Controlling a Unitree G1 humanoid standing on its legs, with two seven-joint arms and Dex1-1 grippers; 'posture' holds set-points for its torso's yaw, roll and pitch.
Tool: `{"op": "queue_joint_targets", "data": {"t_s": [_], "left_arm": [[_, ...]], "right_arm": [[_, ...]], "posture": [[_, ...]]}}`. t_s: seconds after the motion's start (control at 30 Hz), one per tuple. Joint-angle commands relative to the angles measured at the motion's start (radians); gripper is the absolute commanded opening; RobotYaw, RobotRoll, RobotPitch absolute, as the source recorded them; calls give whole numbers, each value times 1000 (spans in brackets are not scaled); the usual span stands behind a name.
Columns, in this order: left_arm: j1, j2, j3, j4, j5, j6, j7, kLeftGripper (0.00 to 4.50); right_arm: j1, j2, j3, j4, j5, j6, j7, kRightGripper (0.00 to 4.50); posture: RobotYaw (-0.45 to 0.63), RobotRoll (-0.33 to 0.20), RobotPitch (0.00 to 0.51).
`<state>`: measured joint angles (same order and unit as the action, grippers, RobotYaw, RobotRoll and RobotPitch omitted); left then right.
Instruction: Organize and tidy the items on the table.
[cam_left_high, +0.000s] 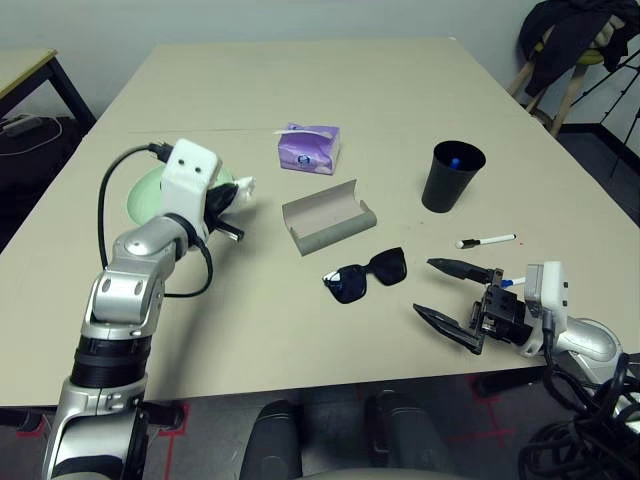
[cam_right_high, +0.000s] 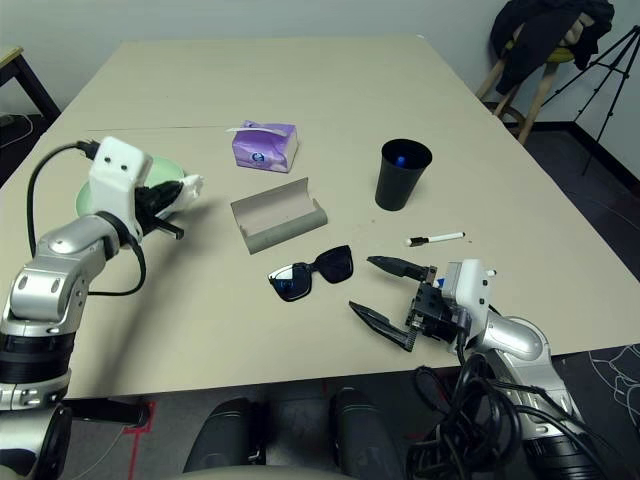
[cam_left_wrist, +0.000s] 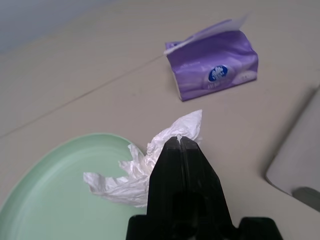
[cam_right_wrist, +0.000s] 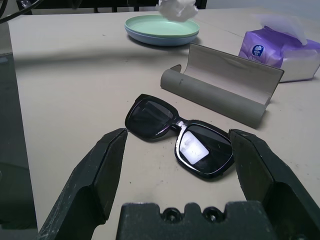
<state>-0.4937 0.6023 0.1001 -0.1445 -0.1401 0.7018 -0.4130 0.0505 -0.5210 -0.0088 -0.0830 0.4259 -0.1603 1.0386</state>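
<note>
The black cup stands upright on the counter, and something blue sits inside it. The grey glasses case lies open with nothing in it. The mint green plate sits on top of the light blue plate, over on the left side of the counter.

The purple tissue box sits behind the glasses case, with a white tissue sticking out of its top. The black sunglasses lie flat just in front of the case, apart from it. One white pen lies to the right of the sunglasses, near the cup.

The left gripper is up in the air over the edge of the green plate. Its jaws are pinched tight on the crumpled white tissue, which hangs above the plate and does not touch it. The silver left arm bends up from the near left corner.

The right gripper rests low by the near right edge of the counter, pointing at the sunglasses. Its jaws are spread wide apart and grip nothing. The sunglasses lie just past the fingertips, not touching them.
</note>
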Motion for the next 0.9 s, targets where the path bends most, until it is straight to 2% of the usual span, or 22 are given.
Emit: {"op": "queue_joint_targets", "data": {"t_s": [0.03,0.33,0.63,0.77,0.9], "left_arm": [[-30,22,-5,79,39,-23,15,35],[-77,58,-83,371,202,-179,77,35],[-92,49,-76,460,234,-225,78,35],[-89,49,-74,451,233,-212,78,1324],[-67,52,-45,402,208,-186,69,2895]], "right_arm": [[-1,1,6,1,-1,4,5,4500],[3,7,5,-12,-3,7,-4,4500],[10,0,0,-15,-4,6,1,4500],[1,0,1,-7,-4,6,4,4500],[-10,3,4,-1,-4,6,6,4500]], "posture": [[-28,0,76],[-48,0,78],[-59,0,83],[-47,0,81],[-47,0,81]]}}
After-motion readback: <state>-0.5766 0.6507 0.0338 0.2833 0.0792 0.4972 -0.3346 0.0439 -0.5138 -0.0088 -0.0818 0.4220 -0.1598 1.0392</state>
